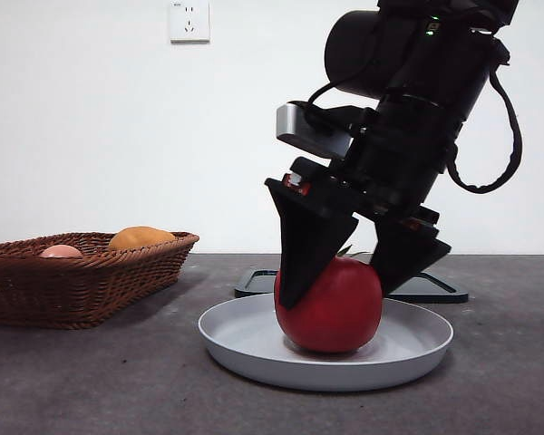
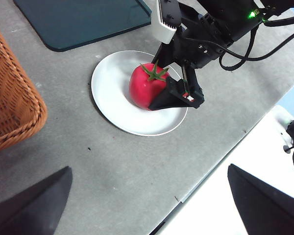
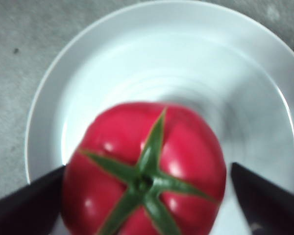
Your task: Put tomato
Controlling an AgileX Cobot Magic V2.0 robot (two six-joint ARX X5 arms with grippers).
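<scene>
One tomato [image 1: 335, 308] on plate [image 1: 245, 340], contact possibly loosened.

No readable text, label, brand, number or sign anywhere in the three views.
</scene>
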